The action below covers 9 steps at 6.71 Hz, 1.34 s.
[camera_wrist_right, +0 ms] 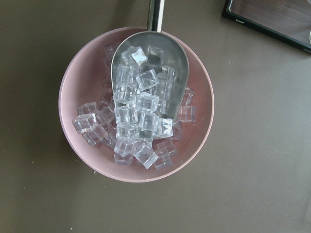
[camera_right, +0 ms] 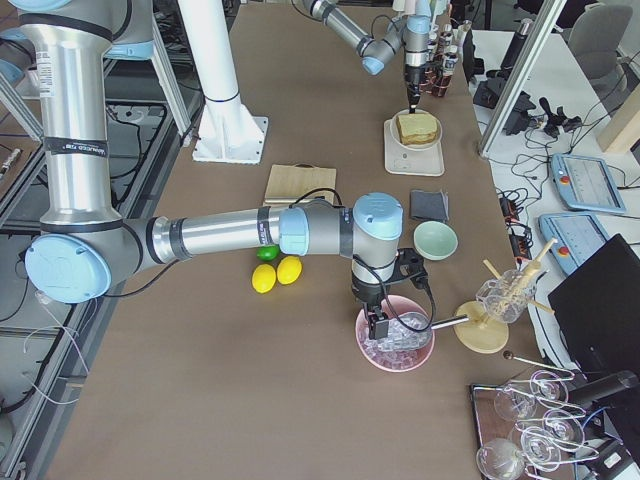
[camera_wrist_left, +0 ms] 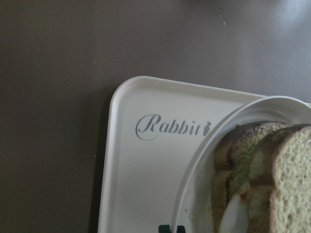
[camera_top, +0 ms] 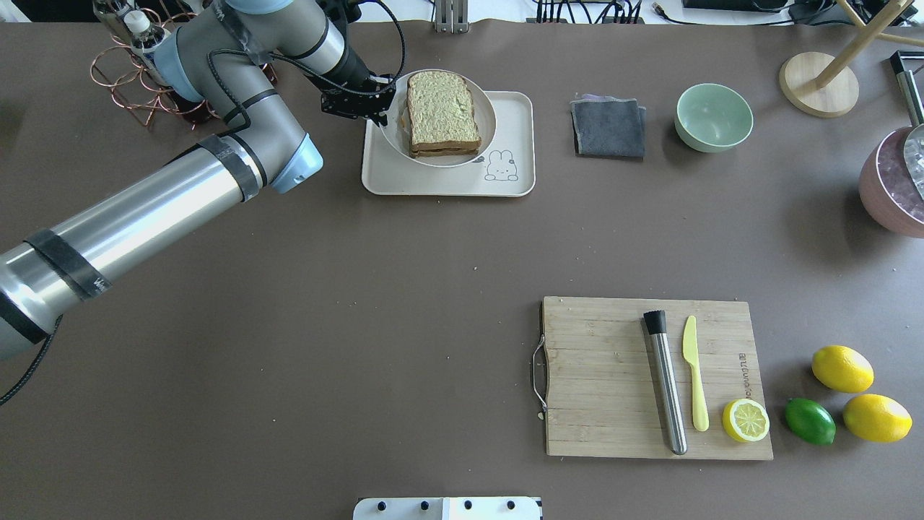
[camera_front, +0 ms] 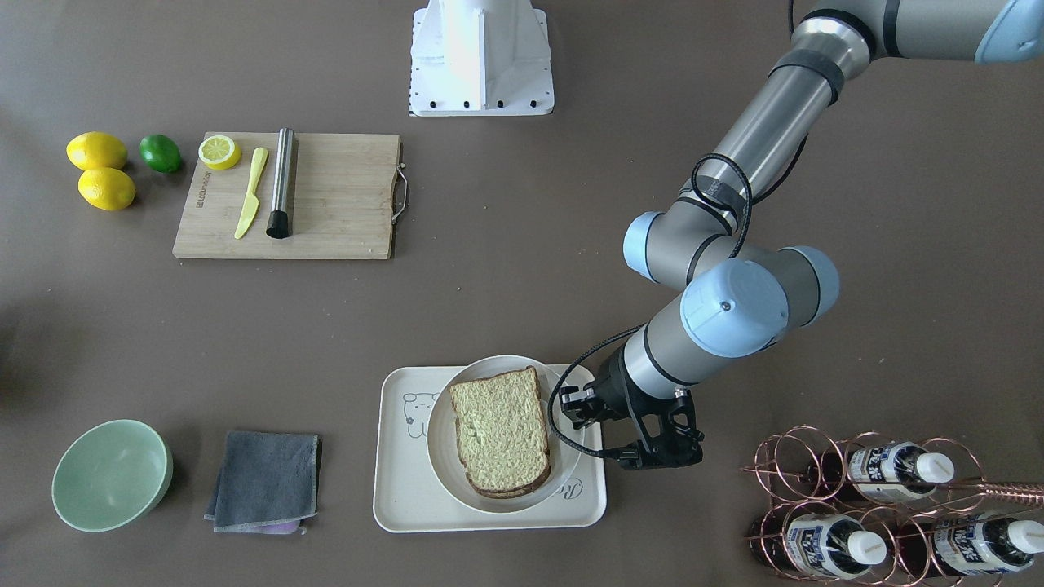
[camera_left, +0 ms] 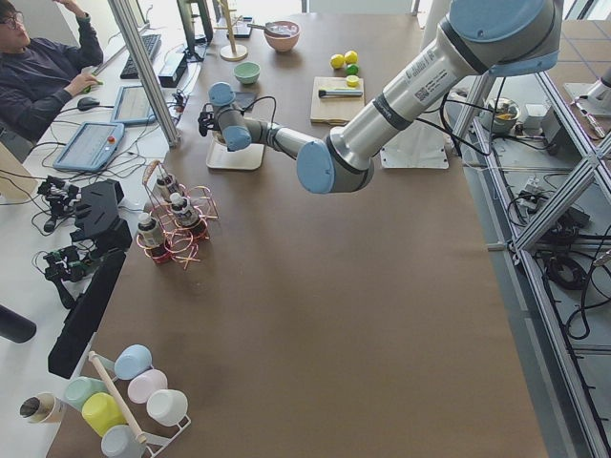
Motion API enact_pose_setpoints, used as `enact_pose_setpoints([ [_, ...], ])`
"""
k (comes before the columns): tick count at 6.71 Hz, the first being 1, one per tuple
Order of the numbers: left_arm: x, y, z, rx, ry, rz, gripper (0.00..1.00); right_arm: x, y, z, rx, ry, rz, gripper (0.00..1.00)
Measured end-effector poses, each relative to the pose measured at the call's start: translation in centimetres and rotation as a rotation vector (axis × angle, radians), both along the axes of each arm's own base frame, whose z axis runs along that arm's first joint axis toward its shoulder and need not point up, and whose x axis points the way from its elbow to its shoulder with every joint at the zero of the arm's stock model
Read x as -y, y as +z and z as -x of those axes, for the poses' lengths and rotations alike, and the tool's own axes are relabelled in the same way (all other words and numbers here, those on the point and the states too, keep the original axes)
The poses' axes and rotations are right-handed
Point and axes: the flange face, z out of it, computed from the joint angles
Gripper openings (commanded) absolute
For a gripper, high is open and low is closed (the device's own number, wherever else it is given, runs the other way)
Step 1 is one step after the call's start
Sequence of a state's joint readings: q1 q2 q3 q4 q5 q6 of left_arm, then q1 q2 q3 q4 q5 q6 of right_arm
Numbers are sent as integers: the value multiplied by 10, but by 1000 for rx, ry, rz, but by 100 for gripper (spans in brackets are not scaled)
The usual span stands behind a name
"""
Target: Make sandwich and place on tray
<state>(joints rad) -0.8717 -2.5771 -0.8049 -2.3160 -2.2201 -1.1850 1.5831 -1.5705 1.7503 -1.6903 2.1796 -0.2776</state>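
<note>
The sandwich [camera_front: 499,430], two brown-crusted slices with egg white showing between them in the left wrist view [camera_wrist_left: 262,179], lies on a round white plate [camera_front: 440,456]. The plate is held in the air above the cream tray [camera_front: 408,497] with "Rabbit" script [camera_wrist_left: 167,127]. My left gripper [camera_front: 575,405] is at the plate's rim beside the sandwich, its fingertips [camera_wrist_left: 165,228] close together on the rim. My right gripper [camera_right: 380,322] hangs over a pink bowl of ice. I cannot tell if it is open or shut.
A wooden cutting board [camera_top: 613,375] holds a steel muddler, a yellow knife and a lemon half. Lemons and a lime lie beside it. A grey cloth [camera_top: 608,128] and a green bowl [camera_top: 713,117] sit beside the tray. A copper bottle rack [camera_front: 881,505] stands by my left arm.
</note>
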Motion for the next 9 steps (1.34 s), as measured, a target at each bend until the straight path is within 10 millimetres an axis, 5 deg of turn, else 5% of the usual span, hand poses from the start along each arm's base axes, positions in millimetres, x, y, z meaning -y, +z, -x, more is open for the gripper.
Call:
enact_pose_setpoints([
  [1, 1, 2, -14, 9, -5, -13, 0, -1, 1, 0, -1, 0, -8, 100],
  [2, -1, 3, -23, 13, -9, -24, 39, -1, 2, 0, -2, 0, -9, 100],
  [3, -3, 5, -27, 13, -11, -33, 97, -1, 4, 0, -2, 0, -9, 100],
  [6, -8, 13, -27, 0, -17, -88, 98, -2, 5, 0, -1, 0, -7, 100],
  [9, -43, 30, 14, -52, -40, -151, 98, -1, 10, 0, 0, 1, 4, 100],
])
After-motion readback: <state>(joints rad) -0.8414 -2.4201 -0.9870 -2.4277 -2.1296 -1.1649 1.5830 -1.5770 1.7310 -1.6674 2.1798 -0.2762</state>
